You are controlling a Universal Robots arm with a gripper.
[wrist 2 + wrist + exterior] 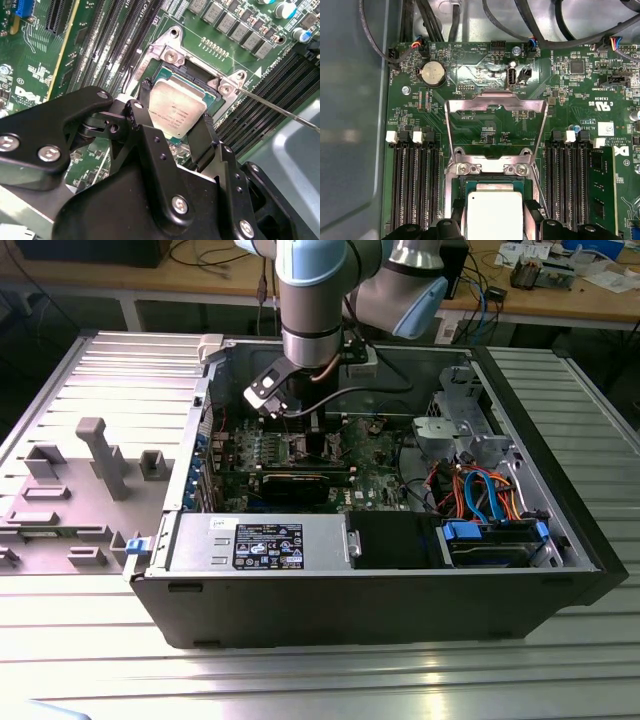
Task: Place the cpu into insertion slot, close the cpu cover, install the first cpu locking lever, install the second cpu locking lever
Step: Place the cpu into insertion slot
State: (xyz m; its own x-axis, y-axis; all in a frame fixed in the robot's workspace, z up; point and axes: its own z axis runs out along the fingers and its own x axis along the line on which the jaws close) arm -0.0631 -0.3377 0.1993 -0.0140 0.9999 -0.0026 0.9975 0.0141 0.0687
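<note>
Squarely pinches the cpu (177, 112) by two opposite edges in the gripper (176, 107), jaws parted only to the chip's width. Holds it right over the insertion slot (186, 75) of the green motherboard (570, 90); cannot tell whether touching. Shows the cpu cover (495, 104) swung open beyond the socket in the first wrist view.

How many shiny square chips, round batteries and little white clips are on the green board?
cpu: 1
round battery: 1
white clips, in the first wrist view: 4
Total: 6
</note>
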